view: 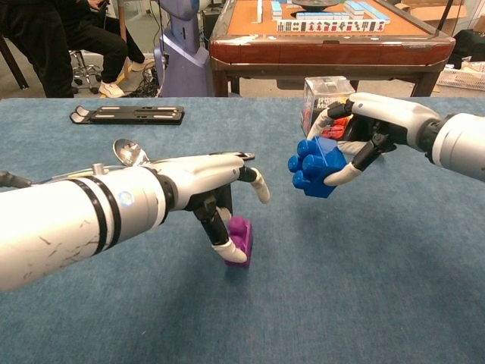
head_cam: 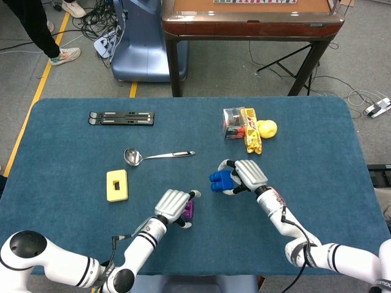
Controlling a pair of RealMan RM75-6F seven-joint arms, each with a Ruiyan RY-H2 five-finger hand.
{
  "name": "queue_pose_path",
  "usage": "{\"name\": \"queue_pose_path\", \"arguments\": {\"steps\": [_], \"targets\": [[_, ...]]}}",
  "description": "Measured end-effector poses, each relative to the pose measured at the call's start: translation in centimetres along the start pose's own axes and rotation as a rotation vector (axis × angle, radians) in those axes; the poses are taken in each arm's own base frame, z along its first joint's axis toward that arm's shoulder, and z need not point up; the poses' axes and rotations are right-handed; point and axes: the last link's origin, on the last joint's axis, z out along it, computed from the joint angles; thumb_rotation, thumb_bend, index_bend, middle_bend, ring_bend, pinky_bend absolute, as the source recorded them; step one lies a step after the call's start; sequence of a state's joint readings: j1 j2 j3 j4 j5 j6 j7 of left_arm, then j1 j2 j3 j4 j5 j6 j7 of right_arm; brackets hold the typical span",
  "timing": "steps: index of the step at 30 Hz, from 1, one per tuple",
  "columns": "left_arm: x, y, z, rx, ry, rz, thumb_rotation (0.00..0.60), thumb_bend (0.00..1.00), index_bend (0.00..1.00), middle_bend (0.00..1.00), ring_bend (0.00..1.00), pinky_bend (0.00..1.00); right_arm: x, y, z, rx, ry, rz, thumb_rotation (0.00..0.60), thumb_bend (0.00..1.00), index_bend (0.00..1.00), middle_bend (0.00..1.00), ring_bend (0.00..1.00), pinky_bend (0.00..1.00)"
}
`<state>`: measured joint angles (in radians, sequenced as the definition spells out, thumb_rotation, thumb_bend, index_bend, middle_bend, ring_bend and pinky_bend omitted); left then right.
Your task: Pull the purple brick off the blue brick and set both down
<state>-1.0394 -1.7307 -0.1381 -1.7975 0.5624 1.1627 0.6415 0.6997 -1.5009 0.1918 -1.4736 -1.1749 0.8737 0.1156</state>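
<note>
The purple brick [head_cam: 189, 209] [view: 241, 235] is low on the blue tabletop, its base at the cloth, apart from the blue brick. My left hand [head_cam: 173, 206] [view: 212, 189] reaches down over it and is letting it go, one finger pressed against its near side and the thumb raised. The blue brick [head_cam: 221, 179] [view: 313, 167] hangs just above the table to the right, studs facing left, and my right hand [head_cam: 247, 174] [view: 371, 125] grips it from behind.
A yellow block [head_cam: 116, 185], a metal ladle [head_cam: 156, 155] and a black rack [head_cam: 121, 117] lie to the left. A clear box [head_cam: 234, 122], a yellow snack pack [head_cam: 252, 137] and a yellow ball [head_cam: 267, 128] sit behind the right hand.
</note>
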Motion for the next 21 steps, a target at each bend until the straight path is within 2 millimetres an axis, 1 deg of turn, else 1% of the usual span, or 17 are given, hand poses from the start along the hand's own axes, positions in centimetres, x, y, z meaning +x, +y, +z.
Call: {"name": "queue_pose_path", "arguments": {"steps": [1, 2, 3, 4, 5, 8, 12, 15, 18, 21], "targets": [[0.0, -0.1, 0.0, 0.003, -0.001, 0.003, 0.600, 0.02, 0.11, 1.00, 0.97, 1.00, 0.0, 0.0, 0.0, 0.000, -0.002, -0.001, 0.600, 0.12, 0.42, 1.00, 1.00, 1.00], [0.0, -0.1, 0.0, 0.006, -0.002, 0.006, 0.600, 0.01, 0.10, 1.00, 0.97, 1.00, 0.0, 0.0, 0.0, -0.001, -0.003, -0.001, 0.600, 0.08, 0.41, 1.00, 1.00, 1.00], [0.0, -0.2, 0.0, 0.010, -0.003, 0.008, 0.600, 0.01, 0.09, 1.00, 0.97, 1.00, -0.1, 0.0, 0.1, 0.000, -0.005, -0.002, 0.600, 0.03, 0.37, 1.00, 1.00, 1.00], [0.1, -0.3, 0.0, 0.012, -0.003, 0.009, 0.600, 0.00, 0.08, 1.00, 0.97, 1.00, -0.1, 0.0, 0.1, 0.001, -0.007, -0.002, 0.600, 0.00, 0.32, 1.00, 1.00, 1.00], [0.2, -0.4, -0.1, 0.014, -0.002, 0.010, 0.600, 0.00, 0.08, 1.00, 0.97, 1.00, -0.1, 0.0, 0.1, 0.002, -0.008, -0.003, 0.600, 0.00, 0.29, 1.00, 1.00, 1.00], [0.5, -0.6, -0.3, 0.022, 0.003, 0.008, 0.600, 0.00, 0.08, 1.00, 0.96, 1.00, 0.1, 0.0, 0.0, 0.005, -0.013, -0.010, 0.600, 0.00, 0.15, 1.00, 1.00, 1.00], [1.3, -1.2, -1.0, 0.035, 0.020, 0.006, 0.600, 0.00, 0.08, 1.00, 0.96, 1.00, 0.5, 0.0, -0.3, 0.009, -0.013, -0.022, 0.600, 0.00, 0.05, 1.00, 1.00, 1.00], [1.9, -1.9, -1.7, 0.048, 0.034, 0.005, 0.600, 0.00, 0.08, 1.00, 0.96, 1.00, 0.8, -0.1, -0.6, 0.011, -0.003, -0.024, 0.600, 0.00, 0.02, 1.00, 1.00, 1.00], [2.5, -2.7, -2.5, 0.065, 0.049, 0.007, 0.600, 0.00, 0.08, 1.00, 0.95, 1.00, 1.3, -0.1, -1.0, 0.015, 0.010, -0.026, 0.600, 0.00, 0.02, 1.00, 1.00, 1.00], [3.3, -3.6, -3.4, 0.085, 0.068, 0.007, 0.600, 0.00, 0.09, 1.00, 0.94, 1.00, 1.9, -0.1, -1.6, 0.015, 0.026, -0.044, 0.600, 0.00, 0.02, 0.94, 0.95, 1.00]]}}
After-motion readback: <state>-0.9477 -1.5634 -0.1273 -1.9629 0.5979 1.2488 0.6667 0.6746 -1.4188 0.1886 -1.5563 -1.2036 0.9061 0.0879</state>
